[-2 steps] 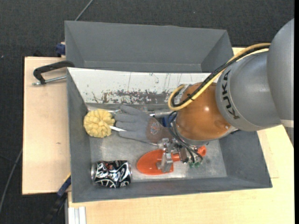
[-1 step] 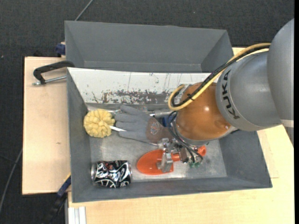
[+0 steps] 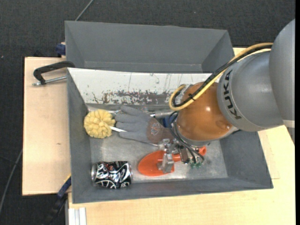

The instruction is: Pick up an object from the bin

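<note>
camera view | gripper [image 3: 166,162] low over orange flat piece [image 3: 151,166] at front centre of bin [image 3: 78,139] | open or closed: cannot tell | can [image 3: 111,174] near left, glove [image 3: 133,125] behind | advice: centre on piece, grip squarely, lift straight, clear of can

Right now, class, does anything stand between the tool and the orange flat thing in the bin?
Nothing visible: the tool sits directly over the orange flat thing; the grey glove and crushed can lie apart.
</note>
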`<state>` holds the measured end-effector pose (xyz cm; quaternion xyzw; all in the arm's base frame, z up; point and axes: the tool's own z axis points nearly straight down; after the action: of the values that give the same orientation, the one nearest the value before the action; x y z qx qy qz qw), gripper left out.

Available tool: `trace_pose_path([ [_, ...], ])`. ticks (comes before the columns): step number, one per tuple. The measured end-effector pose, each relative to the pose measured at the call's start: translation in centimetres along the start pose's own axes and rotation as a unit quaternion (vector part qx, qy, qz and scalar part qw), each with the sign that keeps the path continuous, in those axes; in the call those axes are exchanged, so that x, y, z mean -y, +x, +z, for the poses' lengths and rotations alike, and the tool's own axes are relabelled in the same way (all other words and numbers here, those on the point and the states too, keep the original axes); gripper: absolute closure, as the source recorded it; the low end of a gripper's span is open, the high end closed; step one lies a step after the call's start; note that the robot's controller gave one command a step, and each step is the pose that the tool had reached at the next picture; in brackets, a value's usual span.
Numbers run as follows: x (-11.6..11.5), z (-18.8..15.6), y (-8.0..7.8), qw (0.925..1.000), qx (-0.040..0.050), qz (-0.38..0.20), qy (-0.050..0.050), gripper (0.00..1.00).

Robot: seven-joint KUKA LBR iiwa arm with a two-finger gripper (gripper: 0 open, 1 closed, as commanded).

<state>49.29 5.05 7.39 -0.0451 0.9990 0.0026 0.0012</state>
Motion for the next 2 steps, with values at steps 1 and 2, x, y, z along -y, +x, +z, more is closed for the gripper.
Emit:
trace_pose_path([
  [1, 0.0, -1.7, 0.1, 1.0, -0.0004, 0.001, 0.0, 1.0],
  [2, 0.0, -3.1, -0.2, 1.0, 0.0039, 0.001, 0.0, 1.0],
])
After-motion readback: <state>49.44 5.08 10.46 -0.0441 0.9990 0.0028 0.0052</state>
